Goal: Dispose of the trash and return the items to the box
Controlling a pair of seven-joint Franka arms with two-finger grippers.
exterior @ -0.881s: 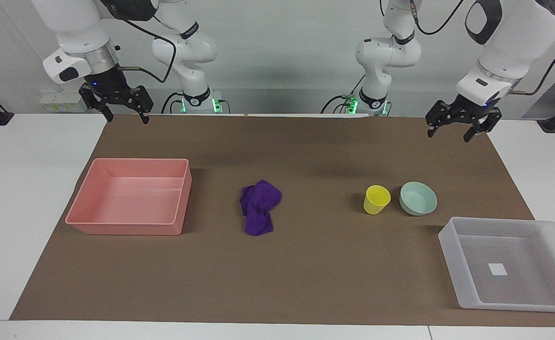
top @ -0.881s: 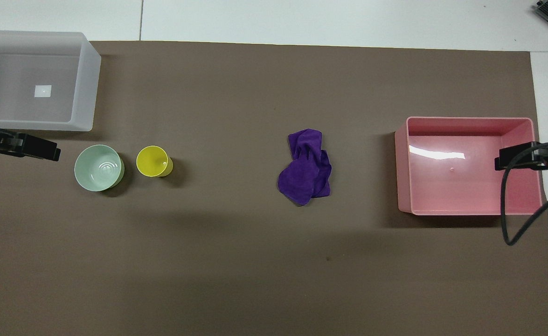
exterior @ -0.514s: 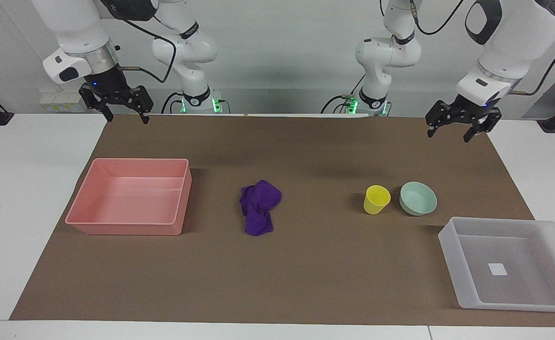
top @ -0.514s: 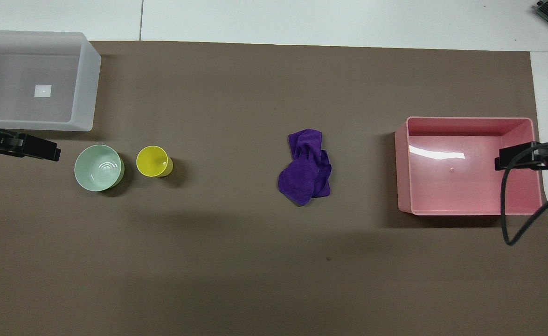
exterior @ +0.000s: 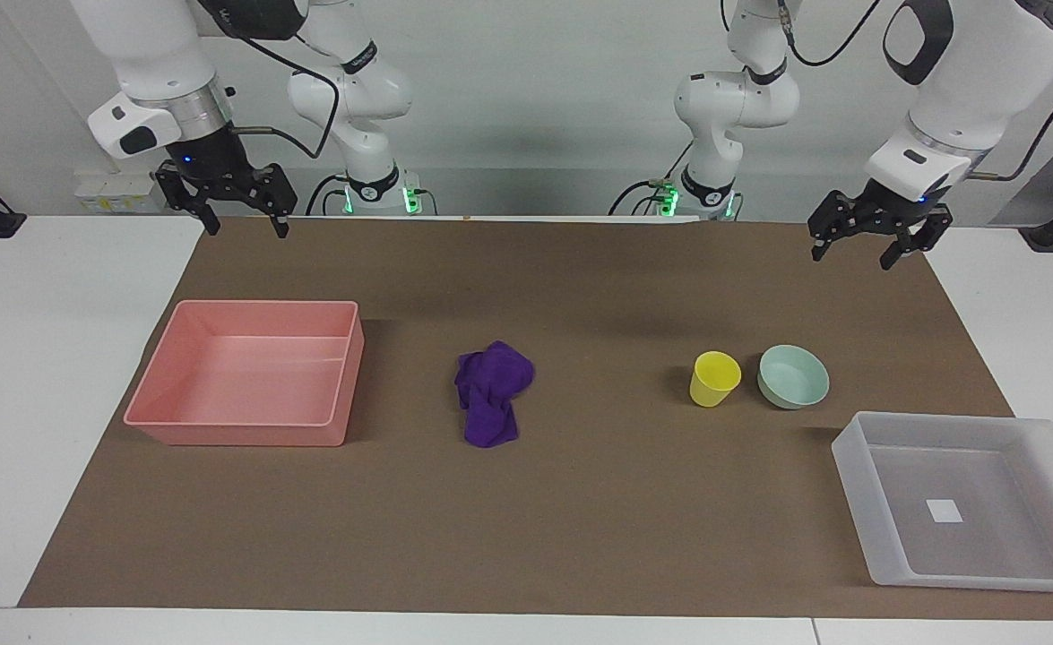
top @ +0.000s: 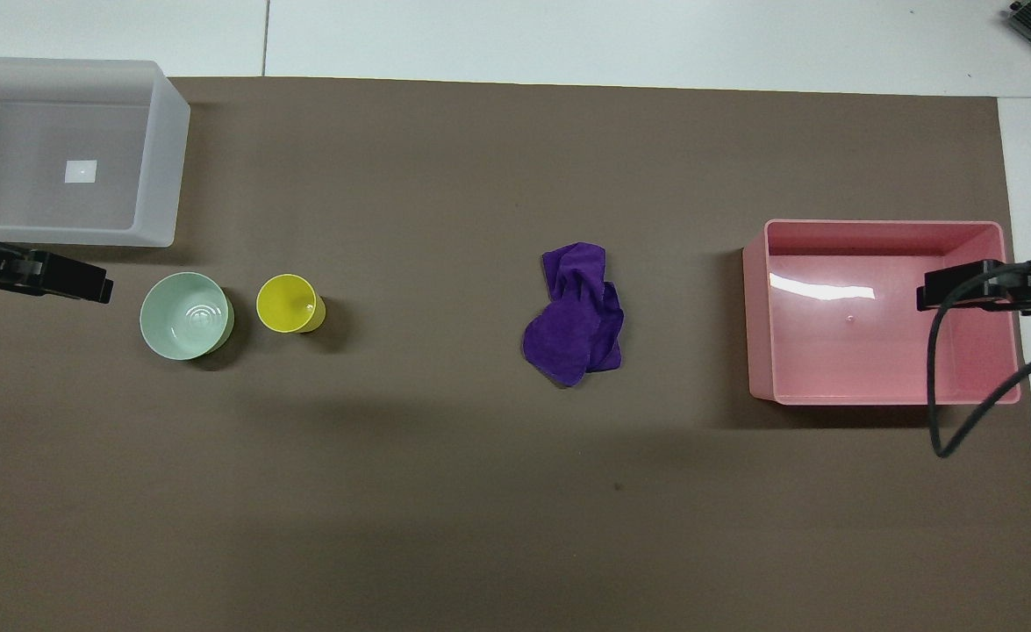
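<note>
Only your right end effector (exterior: 237,212) has shifted since the earlier frames, drifting a little toward the middle of the table (exterior: 42,358) and still up in the air over the pink bin at the right arm's end; the left end effector (exterior: 867,242) hangs as before over the table at the left arm's end, and nothing on the table has changed place. Both end effectors have their fingers spread apart and carry nothing. You can read the layout as a sorting setup: the purple cloth wad (exterior: 490,394) lies at the middle of the table, within reach of the right arm and next to the pink bin (exterior: 248,430), which sits toward the right arm's end and looks like the place for trash. The yellow cup (exterior: 714,378) and the mint-green bowl (exterior: 792,376) stand just beside each other toward the left arm's end, both upright with mouths up, close to the translucent box (exterior: 884,502) at the corner of that end farthest from the robots. The cloth is bunched but elongated, its long axis running roughly from the robot-side edge toward the outer edge, the broader lobe nearer the robots. No step looks done yet, so you would likely start with the cloth.
</note>
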